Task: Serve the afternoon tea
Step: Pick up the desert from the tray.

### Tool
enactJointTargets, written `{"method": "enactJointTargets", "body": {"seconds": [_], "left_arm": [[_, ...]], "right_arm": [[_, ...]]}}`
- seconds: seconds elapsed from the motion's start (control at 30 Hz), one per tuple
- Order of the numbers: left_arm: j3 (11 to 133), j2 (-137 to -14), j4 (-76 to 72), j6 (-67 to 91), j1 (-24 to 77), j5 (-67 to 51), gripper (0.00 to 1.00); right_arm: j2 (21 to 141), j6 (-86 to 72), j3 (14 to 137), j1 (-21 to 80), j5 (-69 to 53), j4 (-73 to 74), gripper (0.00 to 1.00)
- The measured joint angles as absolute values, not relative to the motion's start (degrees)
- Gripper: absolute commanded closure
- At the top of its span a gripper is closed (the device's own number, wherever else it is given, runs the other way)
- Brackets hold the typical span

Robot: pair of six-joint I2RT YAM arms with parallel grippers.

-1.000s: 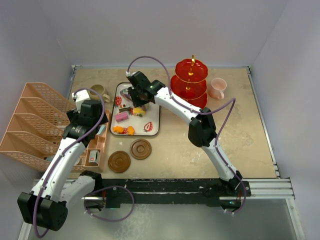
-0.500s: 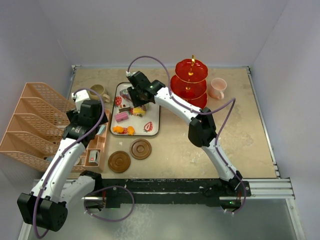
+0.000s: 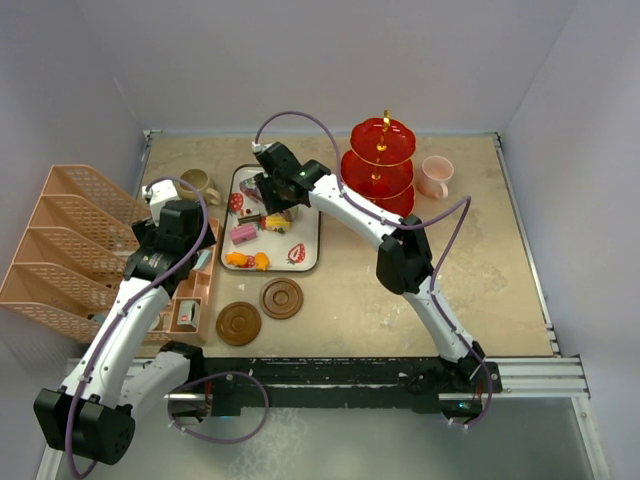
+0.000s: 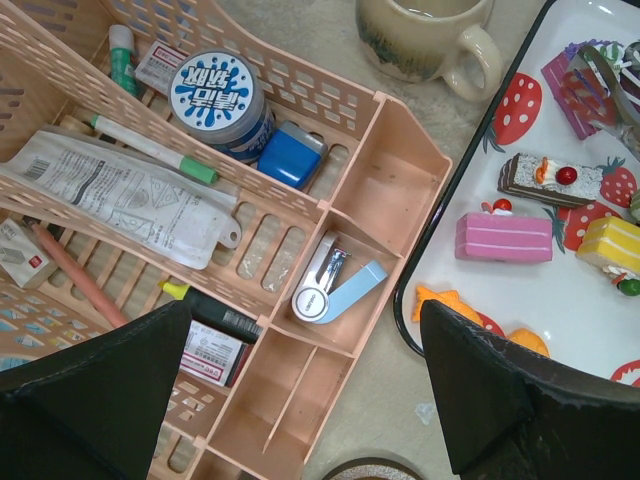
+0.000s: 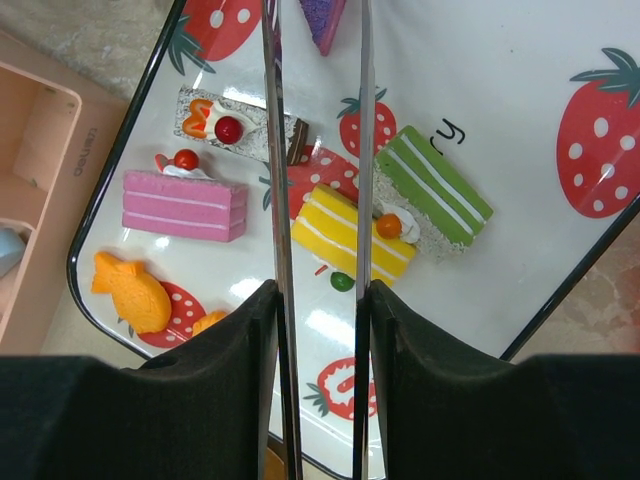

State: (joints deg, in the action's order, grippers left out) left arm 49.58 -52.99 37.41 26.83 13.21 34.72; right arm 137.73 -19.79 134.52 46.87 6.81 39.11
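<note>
- Toy sweets all lie on the strawberry tray, far left of centre; none shows on the red stand to its right
- Right gripper is clamped on the metal tweezers; a purple sweet sits between their blades
- Left gripper hangs with jaws apart over the pink organiser
- Olive mug and pink mug stand well apart from the bare coasters
- Judgement: serving is barely begun; sweets and mugs remain to be placed
</note>
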Motion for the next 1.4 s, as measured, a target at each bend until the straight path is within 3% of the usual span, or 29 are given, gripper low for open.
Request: {"method": "enactJointTargets", "body": {"seconds": [0.77,1.1,1.4], "left_arm": [[49.58,-52.80,37.41,26.83,13.21,34.76,0.06],[49.58,-52.80,37.41,26.83,13.21,34.76,0.06],[49.58,-52.82,37.41,26.83,13.21,34.74,0.06]], "right_arm": [[137.16,-21.26,129.75,46.96,11.60,37.78,0.65],[136.11,-21.65,128.51,46.78,12.53,37.93,0.56],[136.11,-21.67,129.14,46.37,12.45,39.00,0.57]]}}
